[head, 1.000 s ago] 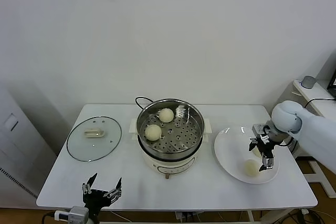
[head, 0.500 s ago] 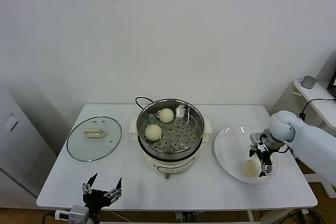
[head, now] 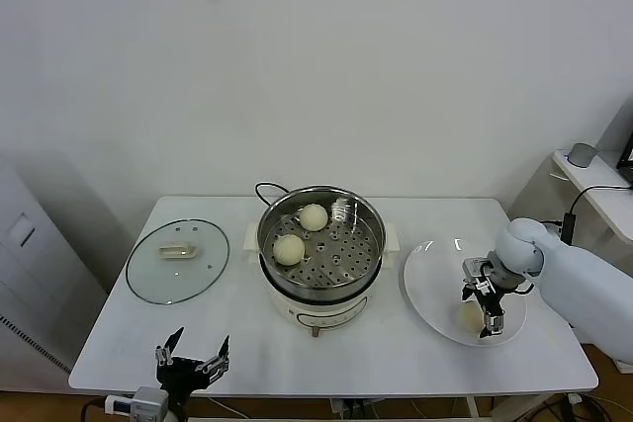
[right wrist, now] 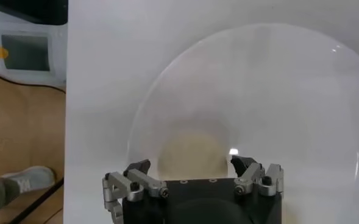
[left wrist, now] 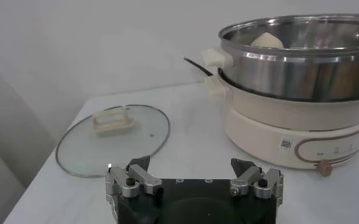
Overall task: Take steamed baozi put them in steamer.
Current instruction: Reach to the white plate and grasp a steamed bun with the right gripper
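On the white plate, baozi between spread right claw fingers, untouched.

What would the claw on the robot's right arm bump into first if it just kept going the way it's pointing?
Most likely the baozi lying on the white plate. The right gripper points down at it with jaws open; exactly how close it is remains unclear.

right pincer lowered over plate's baozi.
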`<action>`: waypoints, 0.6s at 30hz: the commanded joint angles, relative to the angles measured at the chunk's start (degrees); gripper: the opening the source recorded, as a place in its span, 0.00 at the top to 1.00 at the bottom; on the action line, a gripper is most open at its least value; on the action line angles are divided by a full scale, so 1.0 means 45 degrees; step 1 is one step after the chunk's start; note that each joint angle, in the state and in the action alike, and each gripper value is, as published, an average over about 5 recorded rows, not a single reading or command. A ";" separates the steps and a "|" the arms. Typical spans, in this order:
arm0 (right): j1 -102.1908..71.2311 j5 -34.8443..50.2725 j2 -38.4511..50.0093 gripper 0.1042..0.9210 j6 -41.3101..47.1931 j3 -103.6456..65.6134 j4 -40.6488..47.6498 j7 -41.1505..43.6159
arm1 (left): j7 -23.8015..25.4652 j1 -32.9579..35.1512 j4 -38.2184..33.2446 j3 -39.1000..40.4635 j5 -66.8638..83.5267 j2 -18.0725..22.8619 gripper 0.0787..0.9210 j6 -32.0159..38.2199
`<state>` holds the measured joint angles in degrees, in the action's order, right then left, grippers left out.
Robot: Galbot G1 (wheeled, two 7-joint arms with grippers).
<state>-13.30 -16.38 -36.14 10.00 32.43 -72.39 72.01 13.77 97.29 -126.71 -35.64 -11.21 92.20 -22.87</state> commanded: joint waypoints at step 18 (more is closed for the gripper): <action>-0.0073 -0.0095 -0.0126 0.32 0.0028 -0.0190 0.0329 -0.0008 | 0.0000 -0.0081 0.0055 0.0046 -0.0020 0.0507 0.12 -0.0007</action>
<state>-13.55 -16.74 -36.68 10.06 31.71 -71.04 72.00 13.77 97.00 -126.47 -35.54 -11.24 92.20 -22.88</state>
